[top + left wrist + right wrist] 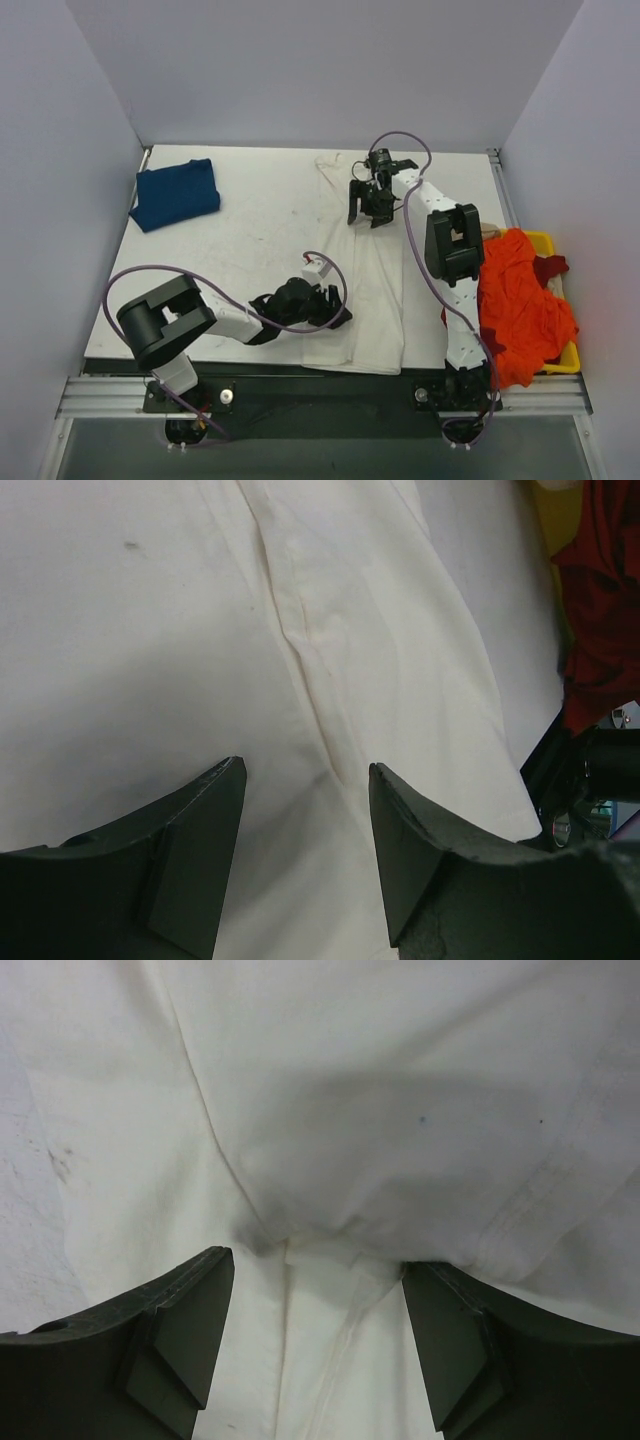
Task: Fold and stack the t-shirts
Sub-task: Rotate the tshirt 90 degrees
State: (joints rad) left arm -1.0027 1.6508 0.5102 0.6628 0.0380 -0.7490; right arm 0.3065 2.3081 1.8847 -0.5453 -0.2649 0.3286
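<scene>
A cream t-shirt [372,290] lies as a long folded strip down the middle of the white table [255,215]. My left gripper [340,312] is open low over its near left edge; the left wrist view shows a fold seam [300,650] between the open fingers [200,830]. My right gripper [366,213] is open over the shirt's far end; the right wrist view shows bunched cream cloth [340,1250] between the open fingers [190,1320]. A folded dark blue t-shirt [176,193] lies at the far left. An orange t-shirt [518,300] and a dark red one [551,268] hang over the yellow bin [556,355].
The yellow bin stands off the table's right edge, beside the right arm's base. Grey walls close in the far side and both flanks. A purple cable loops over each arm. The shirt's hem hangs just over the near table edge.
</scene>
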